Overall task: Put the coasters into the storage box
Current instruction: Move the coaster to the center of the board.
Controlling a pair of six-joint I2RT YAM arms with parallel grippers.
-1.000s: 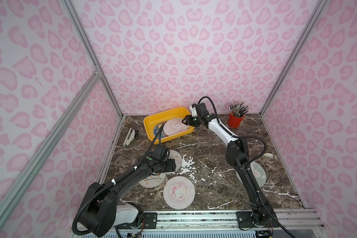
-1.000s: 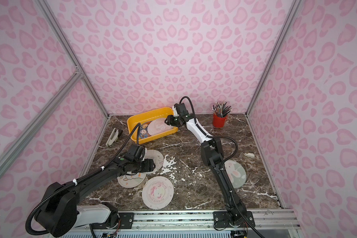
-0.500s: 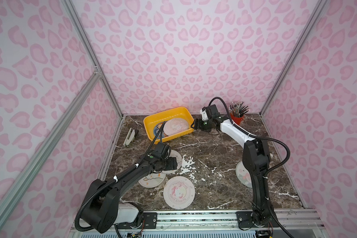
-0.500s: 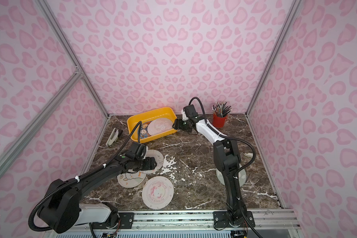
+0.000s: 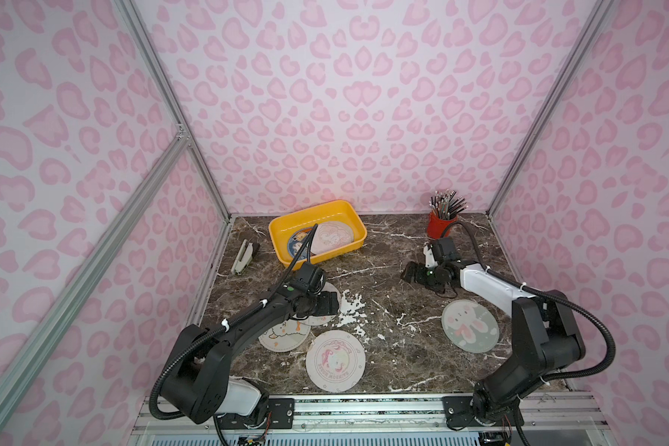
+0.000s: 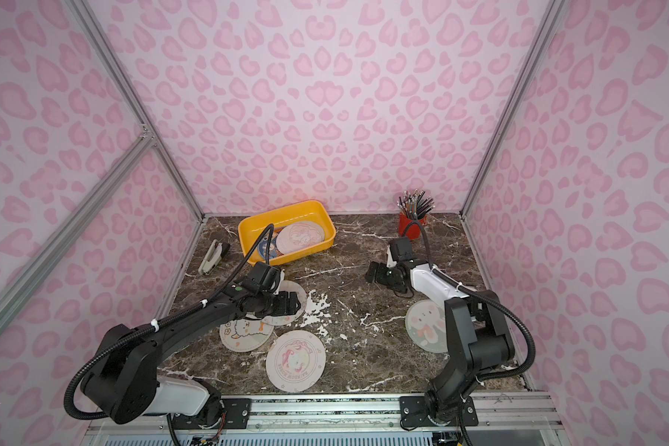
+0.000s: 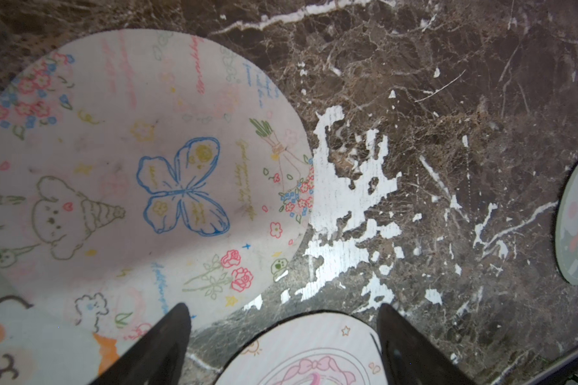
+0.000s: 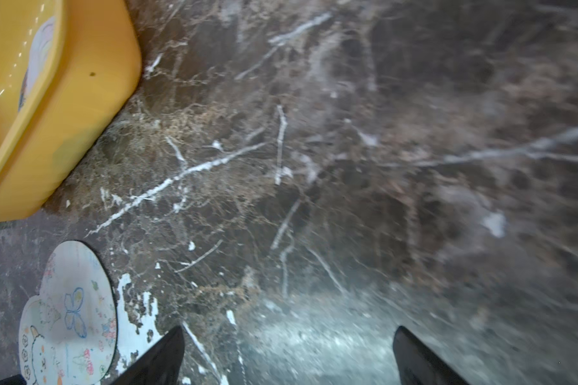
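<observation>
**Both arms low over the tabletop, both hands open and empty**

The left arm stretches forward from its base with the forearm sloping down. The left hand [image 5: 331,303] sits low over the butterfly coaster [image 7: 141,173], and its fingers [image 7: 167,333] are spread wide with nothing gripped. The right arm is bent sharply at the elbow, with the forearm running inward. The right hand [image 5: 408,272] points toward the box [image 5: 281,233] above bare tabletop [image 8: 314,166], its fingers wide apart and holding nothing. The box stands at the rear and holds a blue coaster [image 5: 298,243] overlapped by a pale coaster [image 5: 335,237]. On the tabletop, the butterfly coaster overlaps the sheep coaster. The ring coaster [image 5: 335,361] lies nearer the front, and the bunny coaster [image 5: 470,326] lies beside the right elbow.
</observation>
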